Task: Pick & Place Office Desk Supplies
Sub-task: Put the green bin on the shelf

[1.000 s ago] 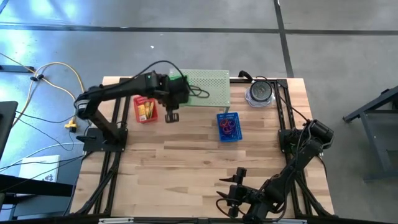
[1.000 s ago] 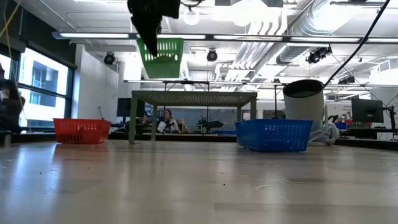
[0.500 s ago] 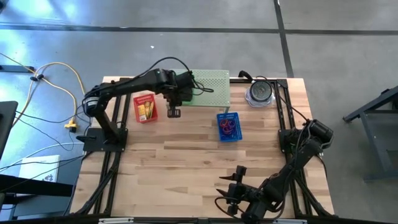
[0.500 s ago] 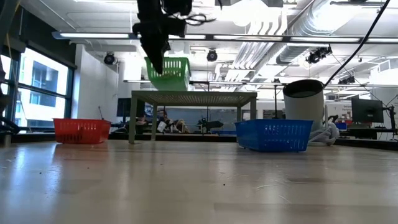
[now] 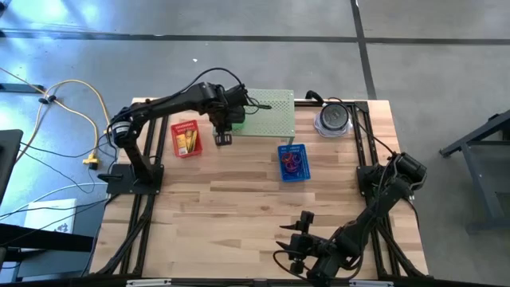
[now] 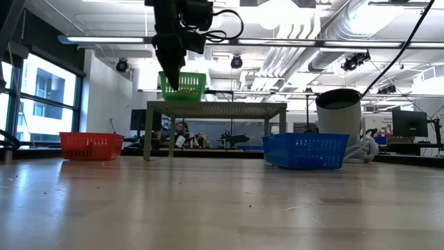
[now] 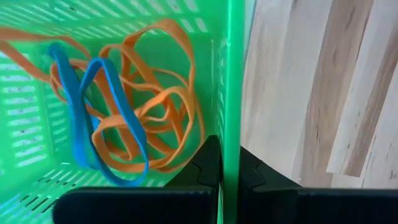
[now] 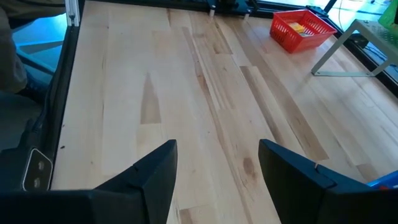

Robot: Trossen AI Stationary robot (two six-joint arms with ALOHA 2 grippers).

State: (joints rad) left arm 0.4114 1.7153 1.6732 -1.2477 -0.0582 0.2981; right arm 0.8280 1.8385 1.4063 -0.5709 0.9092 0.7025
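My left gripper is shut on a green mesh basket at the left end of the pale green perforated shelf. The basket's bottom is level with the shelf top. Orange loops and a blue loop lie tangled inside the basket. In the high view my left gripper hides most of it. My right gripper hovers open over bare wood near the table's near edge. My left gripper pinches one side wall of the green basket, one finger inside and the other outside. The fingers come from above, pointing steeply down. The basket stands upright and level at the shelf top; whether it rests on it I cannot tell.
A red basket with yellow packets stands left of the shelf. A blue basket with red and purple loops stands in front of the shelf's right end. A grey round container is at the far right. Bare wood fills the middle of the table.
My left gripper has gone down and toward the table's far right, still shut on the green basket. The basket hung tilted, high above the shelf's left end; it now stands level, down at the shelf top.
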